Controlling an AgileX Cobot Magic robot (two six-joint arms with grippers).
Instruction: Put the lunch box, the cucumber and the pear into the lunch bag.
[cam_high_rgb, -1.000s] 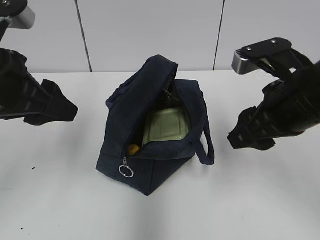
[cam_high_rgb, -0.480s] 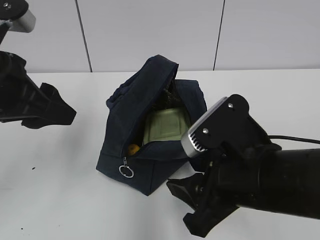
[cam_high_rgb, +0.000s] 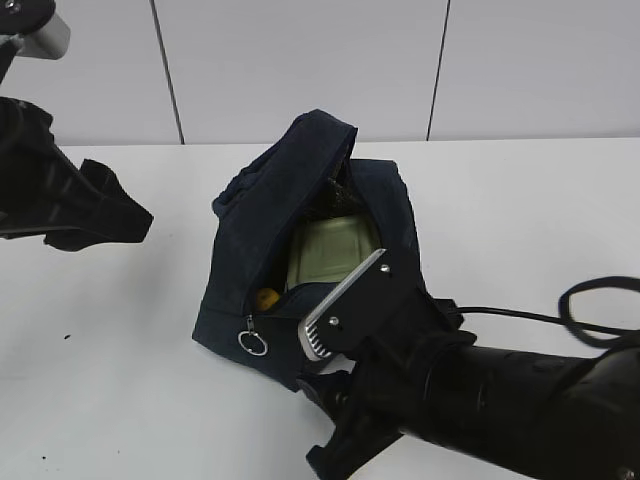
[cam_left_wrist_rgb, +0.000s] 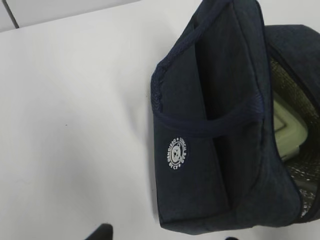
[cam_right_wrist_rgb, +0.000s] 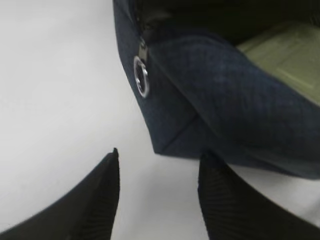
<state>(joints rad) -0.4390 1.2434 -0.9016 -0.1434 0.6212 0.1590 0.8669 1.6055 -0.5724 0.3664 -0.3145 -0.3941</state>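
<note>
The lunch bag (cam_high_rgb: 300, 250) stands unzipped mid-tabletop (cam_high_rgb: 120, 400), holding the lunch box (cam_high_rgb: 330, 250) and pear (cam_high_rgb: 266, 298); cucumber not discernible. The right pincer (cam_right_wrist_rgb: 157, 192), open and empty, has swung in to the bag's 5 o'clock corner, near the ring pull (cam_right_wrist_rgb: 141, 76); probably zipping comes next. Left pincer (cam_high_rgb: 110, 215) at 9 o'clock: state indeterminate.

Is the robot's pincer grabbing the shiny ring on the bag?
No, in the right wrist view the right pincer is open and empty, below the ring pull of the lunch bag.

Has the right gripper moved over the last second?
Yes. The right gripper has swung from the table's right side leftward to the lunch bag, near its ring pull.
</note>
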